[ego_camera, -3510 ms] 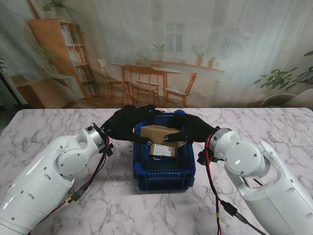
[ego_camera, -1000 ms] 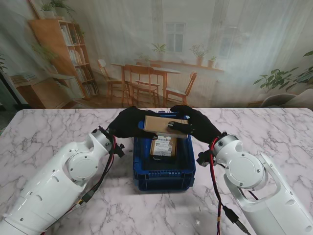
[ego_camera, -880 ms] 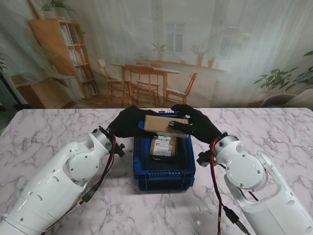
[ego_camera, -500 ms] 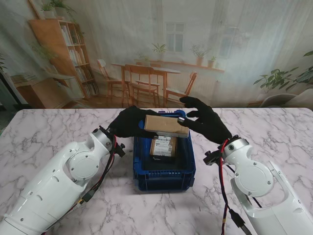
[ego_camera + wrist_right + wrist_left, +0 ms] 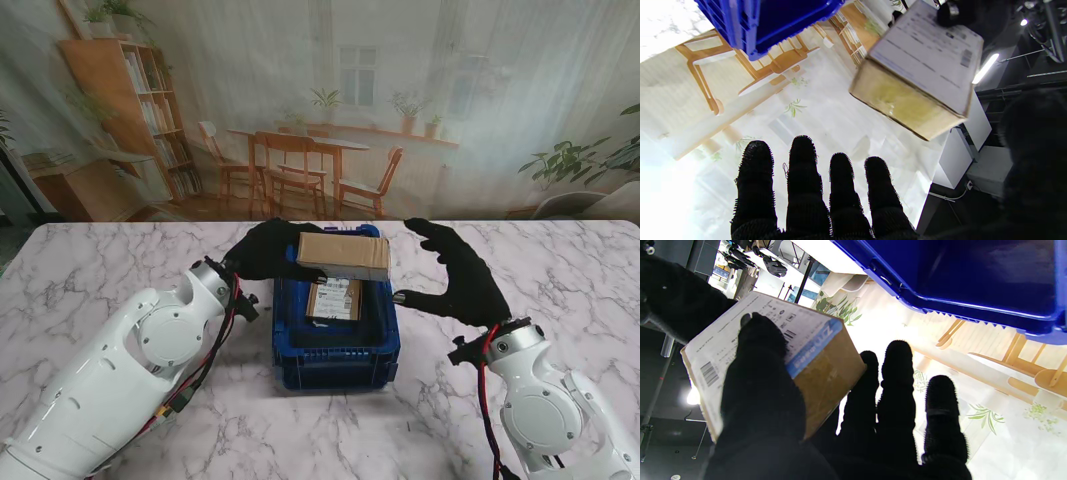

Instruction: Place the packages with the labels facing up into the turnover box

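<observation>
A white marbled worktop (image 5: 120,260) is backed by a printed café backdrop (image 5: 330,110). The cardboard package (image 5: 344,256) is gripped by the left hand (image 5: 268,250) above the blue turnover box (image 5: 336,350); the right hand (image 5: 462,280) is spread, apart from it.

Two packages: one brown box (image 5: 344,255) held up over the far end of the crate, its label showing in the wrist views, and a second package (image 5: 333,299) lying inside with its white label up. One blue crate (image 5: 336,352) on the marble table (image 5: 90,270), just the one table. Two black-gloved hands: the left hand (image 5: 268,250) grips the raised box, the right hand (image 5: 459,277) hangs beside the crate with fingers spread, holding nothing.
</observation>
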